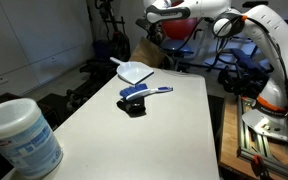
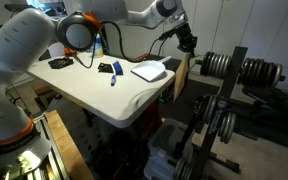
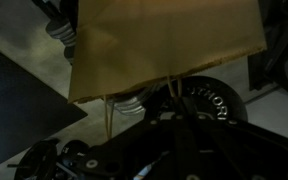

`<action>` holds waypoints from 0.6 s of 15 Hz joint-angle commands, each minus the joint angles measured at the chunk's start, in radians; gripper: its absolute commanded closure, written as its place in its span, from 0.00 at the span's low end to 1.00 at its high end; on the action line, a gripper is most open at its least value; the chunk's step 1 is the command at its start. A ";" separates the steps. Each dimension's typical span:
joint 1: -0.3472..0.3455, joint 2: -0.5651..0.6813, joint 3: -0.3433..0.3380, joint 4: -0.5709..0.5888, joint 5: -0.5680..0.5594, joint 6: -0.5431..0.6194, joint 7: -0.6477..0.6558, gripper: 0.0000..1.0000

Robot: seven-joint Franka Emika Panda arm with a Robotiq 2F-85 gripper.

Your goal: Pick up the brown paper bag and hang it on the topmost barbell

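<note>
One claw [image 2: 184, 42], jaws closed on the twine handles [image 3: 170, 88] of the brown paper bag [image 3: 164, 45]; the fingers are dark & blurred in wrist view. The bag hangs flat below the claw, off the right edge of the table [image 2: 94, 98] in an exterior view, btw table & rack [image 2: 224, 115]. In wrist view a weight plate [image 3: 210, 100] shows just past the bag's edge. The barbells [image 2: 239, 68] sit on the rack, right of the bag & apart from it. On the table: white dustpan [image 2: 149, 70], brush [image 2: 114, 76] left of it, black item [image 2: 104, 68] beside the brush. A white tub [image 1: 19, 140] stands at the near left corner in an exterior view.
</note>
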 commanded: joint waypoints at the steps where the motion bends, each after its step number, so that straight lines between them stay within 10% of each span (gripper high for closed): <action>1: -0.021 0.073 0.020 0.096 0.029 0.061 -0.010 0.98; 9: -0.022 0.135 -0.012 0.149 0.009 0.089 0.055 0.97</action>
